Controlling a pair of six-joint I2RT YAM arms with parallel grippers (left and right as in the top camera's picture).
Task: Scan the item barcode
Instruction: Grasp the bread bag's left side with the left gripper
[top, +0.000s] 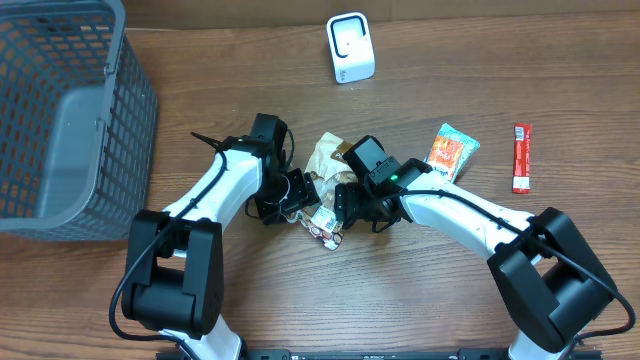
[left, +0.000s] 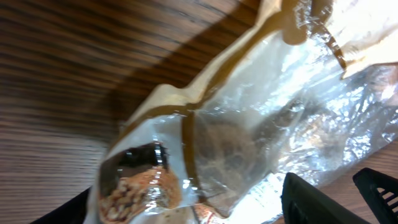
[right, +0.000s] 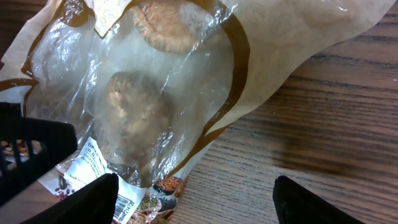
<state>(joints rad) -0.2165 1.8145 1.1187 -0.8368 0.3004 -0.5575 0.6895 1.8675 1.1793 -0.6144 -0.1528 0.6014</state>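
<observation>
The item is a clear and tan plastic bag of dried mushrooms (top: 324, 160) lying crumpled at the table's middle, with a printed label end (top: 323, 224). A white scanner (top: 350, 48) stands at the far edge. My left gripper (top: 298, 195) is low at the bag's left side. In the left wrist view the bag (left: 249, 124) crosses the frame and lies between that gripper's (left: 186, 210) spread fingers. My right gripper (top: 345, 205) is at the bag's right side and stands open (right: 196, 202) over the bag's edge. The bag's barcode (right: 124, 208) shows beside its left finger (right: 93, 199).
A grey mesh basket (top: 60, 120) takes up the far left. An orange snack packet (top: 452, 150) and a red stick packet (top: 521, 157) lie to the right. The two grippers are close together over the bag; part of the left one (right: 31, 149) shows in the right wrist view.
</observation>
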